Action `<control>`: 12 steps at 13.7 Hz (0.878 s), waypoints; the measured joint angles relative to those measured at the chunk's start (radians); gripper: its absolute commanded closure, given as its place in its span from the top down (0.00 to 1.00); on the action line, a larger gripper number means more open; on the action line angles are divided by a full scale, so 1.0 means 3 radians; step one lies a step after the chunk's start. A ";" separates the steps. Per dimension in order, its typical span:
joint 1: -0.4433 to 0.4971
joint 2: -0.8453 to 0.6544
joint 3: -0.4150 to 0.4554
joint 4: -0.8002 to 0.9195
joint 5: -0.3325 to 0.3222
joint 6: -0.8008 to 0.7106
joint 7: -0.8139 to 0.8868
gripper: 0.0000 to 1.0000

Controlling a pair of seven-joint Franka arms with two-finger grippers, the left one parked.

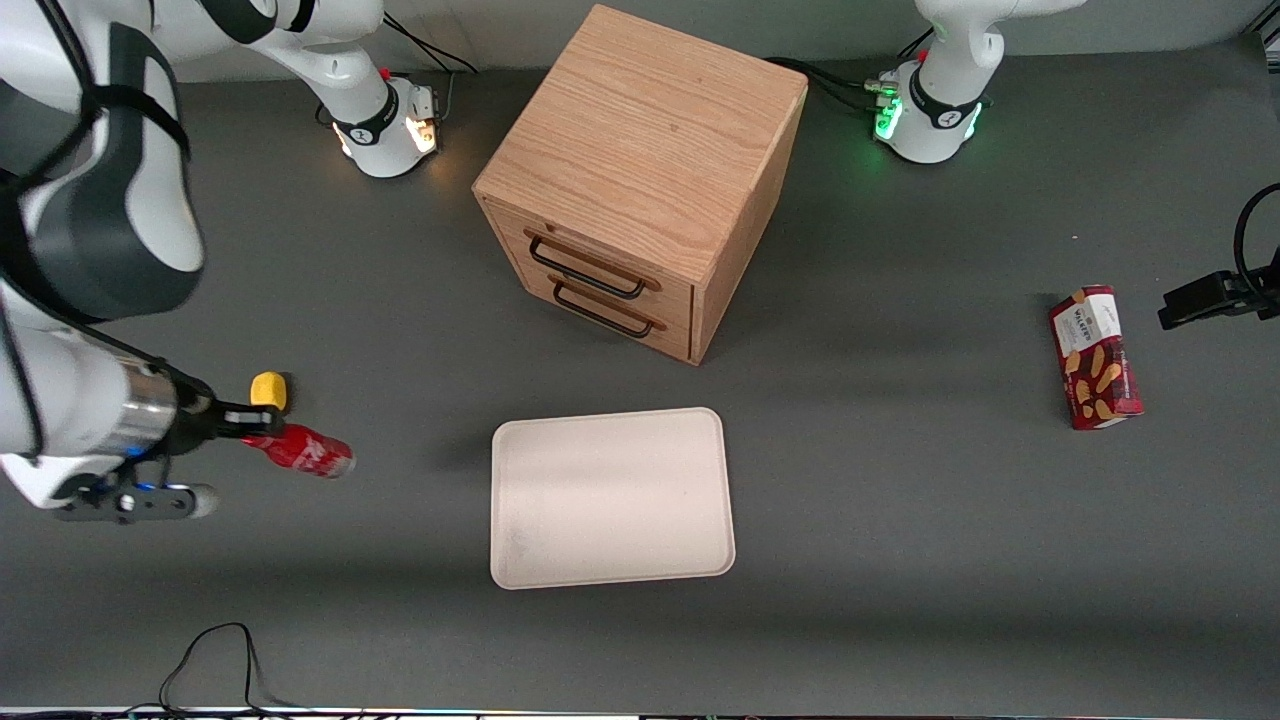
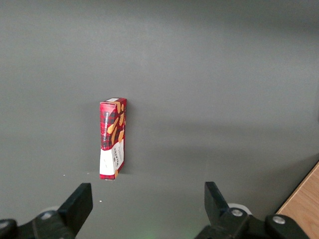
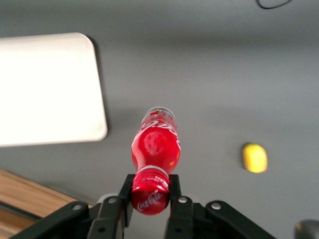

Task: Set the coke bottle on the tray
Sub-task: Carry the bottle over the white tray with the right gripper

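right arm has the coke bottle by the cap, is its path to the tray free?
Probably yes. The gripper is shut on the coke bottle toward the working arm's end; only bare table lies between it and the tray, and the wooden cabinet stands farther from the front camera.

Dark grey matte table (image 1: 900, 560), evenly lit with soft shadows. Oak-grain wooden cabinet (image 1: 640, 150), two drawers with black wire handles. Black cable (image 1: 215, 660) looped at the table's near edge.

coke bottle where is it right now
The coke bottle is held at its cap by the gripper, toward the working arm's end of the table, beside the yellow object, apart from the tray.
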 measured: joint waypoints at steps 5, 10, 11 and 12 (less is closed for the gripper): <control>0.0415 0.0368 0.0055 -0.0034 -0.0001 0.0615 0.0665 0.00; 0.0571 0.0666 0.0056 -0.0033 -0.0003 0.1099 0.0799 0.00; 0.0584 0.0708 0.0056 -0.0033 -0.0003 0.1170 0.0806 0.00; 0.0598 0.0743 0.0055 -0.0033 -0.0003 0.1231 0.0809 0.00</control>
